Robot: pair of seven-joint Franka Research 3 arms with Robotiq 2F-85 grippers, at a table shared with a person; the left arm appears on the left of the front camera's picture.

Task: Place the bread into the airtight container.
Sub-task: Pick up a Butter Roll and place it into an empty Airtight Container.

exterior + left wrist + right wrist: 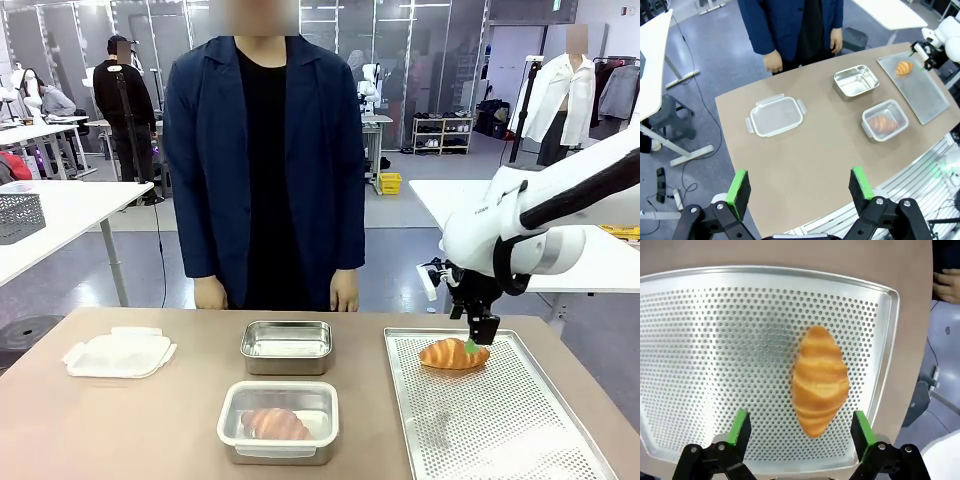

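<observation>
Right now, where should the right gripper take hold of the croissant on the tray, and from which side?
Grip the croissant at its thick middle, coming down from above. It lies flat on the tray, and its tapered ends would likely slip. The open right gripper has a finger on each long side, so close across the short width.

The brown table (pixel 120 430) bears a white lid (pixel 118 352) at left, a steel container (pixel 286 366) at centre, a second container (pixel 278 452) at lower centre and a perforated tray (pixel 470 420) at right.
</observation>
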